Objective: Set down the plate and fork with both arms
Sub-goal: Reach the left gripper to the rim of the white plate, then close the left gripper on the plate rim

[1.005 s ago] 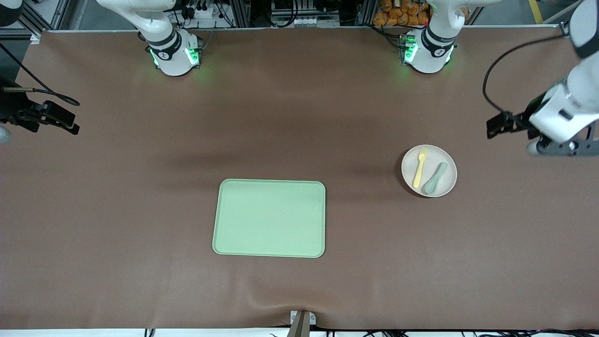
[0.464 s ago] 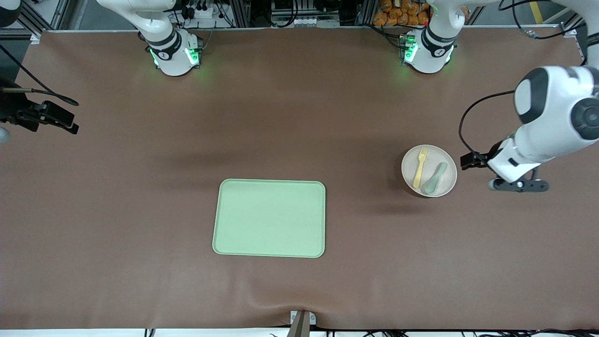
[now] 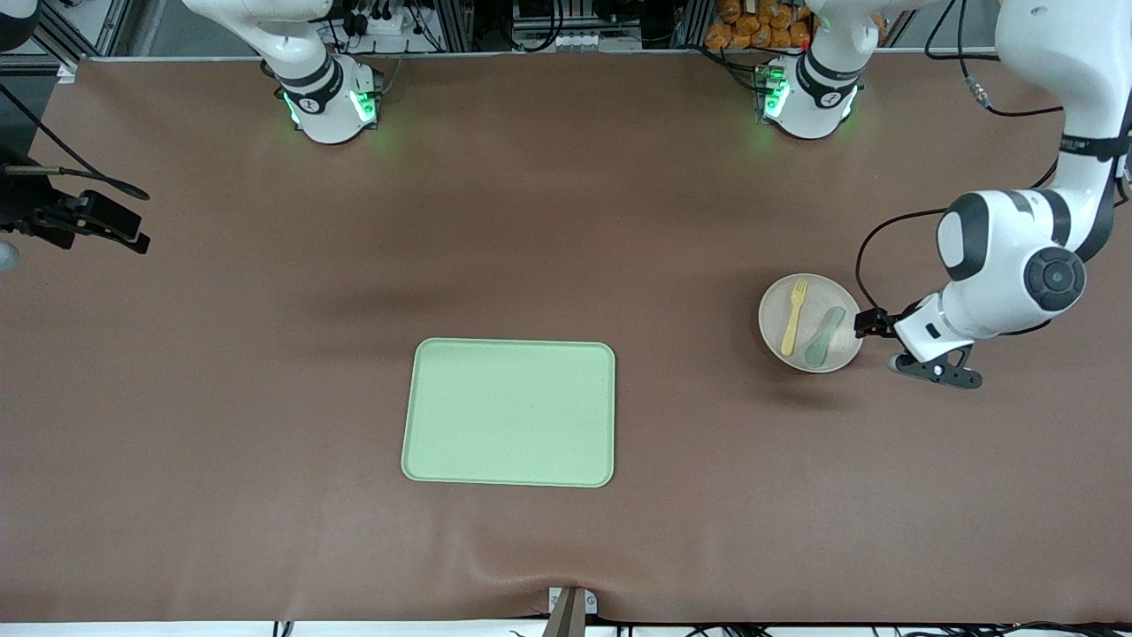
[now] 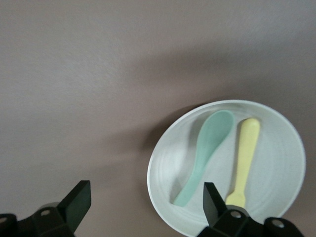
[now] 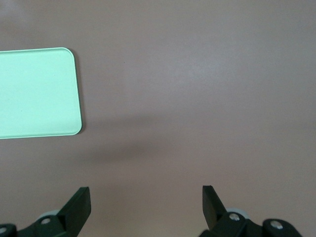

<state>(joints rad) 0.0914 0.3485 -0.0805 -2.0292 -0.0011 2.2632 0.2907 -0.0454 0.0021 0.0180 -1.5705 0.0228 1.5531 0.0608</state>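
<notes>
Brown table (image 3: 265, 398): both grippers' fingers apart (left gripper (image 4: 143, 210) beside plate (image 3: 769, 332)).

Spread right gripper (image 5: 143, 210) over table (image 5: 197, 98), tray (image 5: 37, 94) nearby

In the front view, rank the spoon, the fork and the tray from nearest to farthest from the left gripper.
The left gripper hangs by the plate's edge at the left arm's end of the table, fingers open.
1. Spoon: on the plate, on the side closest to the gripper.
2. Fork: on the plate beside the spoon, one step farther.
3. Tray: mid-table, toward the right arm's end, nearer the front camera.
</notes>
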